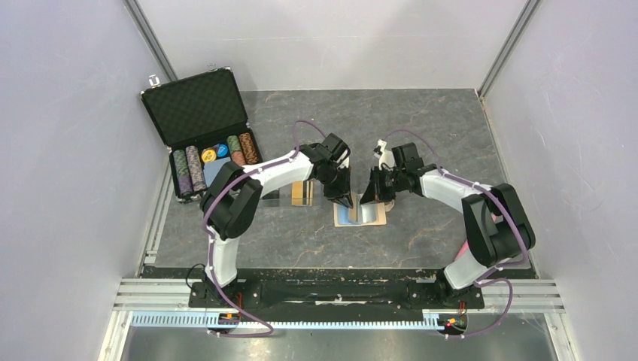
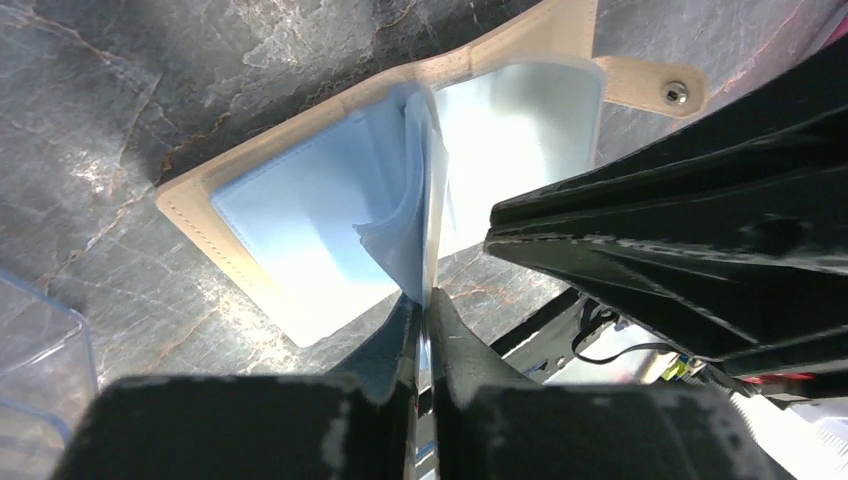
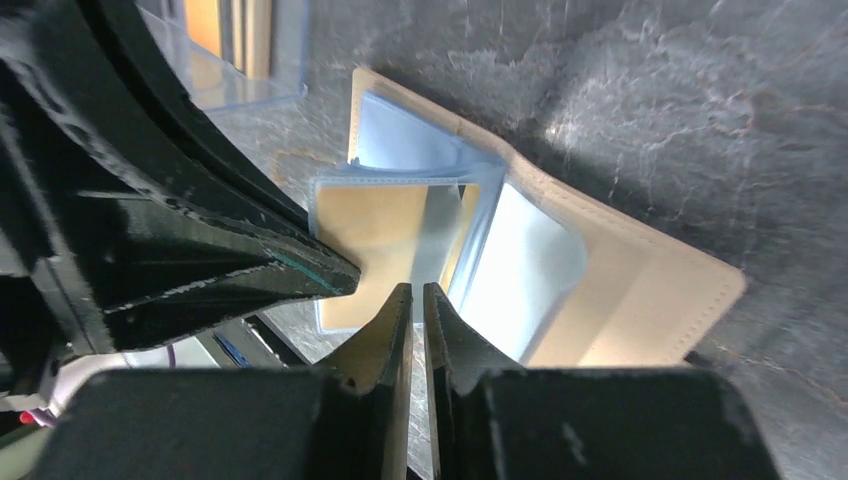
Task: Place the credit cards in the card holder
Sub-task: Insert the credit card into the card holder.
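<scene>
The card holder is laid open on the worktop, blue lining up, directly below and between the two pincers, w/ its snap tab at the end farthest from the left pincer. The left pincer is clenched on the free edge of a clear-blue inner leaf, which stands up from the holder's fold, curved. The right pincer is set just beside the left one, tips pointed toward each other over the holder. Its jaws are seen nearly together, w/ only a narrow slit between them. A thin leaf edge runs toward that slit, but whether it is gripped can't be told. A gold-orange card is seen behind the clear film of a leaf just ahead of the right pincer's tips, inside the holder's outline. A black card can be made out in a clear plastic box. The clear plastic box is seen near the left pincer, on its outer side. A black foam-lined case w/ poker chips lies well apart, farther out on the same side.
</scene>
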Motion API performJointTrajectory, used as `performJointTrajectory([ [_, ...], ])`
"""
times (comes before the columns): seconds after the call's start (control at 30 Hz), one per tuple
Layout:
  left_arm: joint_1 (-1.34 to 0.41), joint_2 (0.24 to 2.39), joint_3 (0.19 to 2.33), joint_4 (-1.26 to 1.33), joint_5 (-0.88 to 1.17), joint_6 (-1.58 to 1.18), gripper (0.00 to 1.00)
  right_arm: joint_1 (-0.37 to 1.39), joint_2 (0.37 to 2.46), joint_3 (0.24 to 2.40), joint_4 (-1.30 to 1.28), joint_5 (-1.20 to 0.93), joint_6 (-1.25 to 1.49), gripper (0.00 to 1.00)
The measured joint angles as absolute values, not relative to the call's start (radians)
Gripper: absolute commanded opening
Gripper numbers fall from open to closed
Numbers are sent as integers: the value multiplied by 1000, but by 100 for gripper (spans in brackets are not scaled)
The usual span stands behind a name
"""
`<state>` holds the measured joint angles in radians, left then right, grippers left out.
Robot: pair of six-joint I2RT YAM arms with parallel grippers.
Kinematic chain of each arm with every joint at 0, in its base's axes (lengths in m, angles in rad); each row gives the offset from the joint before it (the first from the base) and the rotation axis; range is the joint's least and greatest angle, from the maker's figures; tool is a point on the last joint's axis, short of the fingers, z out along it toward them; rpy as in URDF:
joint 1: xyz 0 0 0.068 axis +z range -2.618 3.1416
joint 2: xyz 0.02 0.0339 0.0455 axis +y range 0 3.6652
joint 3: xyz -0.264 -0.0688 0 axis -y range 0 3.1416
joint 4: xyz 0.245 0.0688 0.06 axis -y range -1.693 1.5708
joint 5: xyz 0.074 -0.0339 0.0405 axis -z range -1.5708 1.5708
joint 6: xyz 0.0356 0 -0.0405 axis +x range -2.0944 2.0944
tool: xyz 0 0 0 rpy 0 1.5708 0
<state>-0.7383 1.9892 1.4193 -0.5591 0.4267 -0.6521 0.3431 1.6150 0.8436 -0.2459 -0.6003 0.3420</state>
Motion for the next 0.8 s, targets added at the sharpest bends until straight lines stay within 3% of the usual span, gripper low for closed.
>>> performJointTrajectory([
  [0.13,-738,1998,1464,-604,428,-627,34,309,1578,845,-227,-600,357,12],
  [0.8,-817,2146,1593,-572,584,-636,41,204,1551,845,-220,-625,366,14],
])
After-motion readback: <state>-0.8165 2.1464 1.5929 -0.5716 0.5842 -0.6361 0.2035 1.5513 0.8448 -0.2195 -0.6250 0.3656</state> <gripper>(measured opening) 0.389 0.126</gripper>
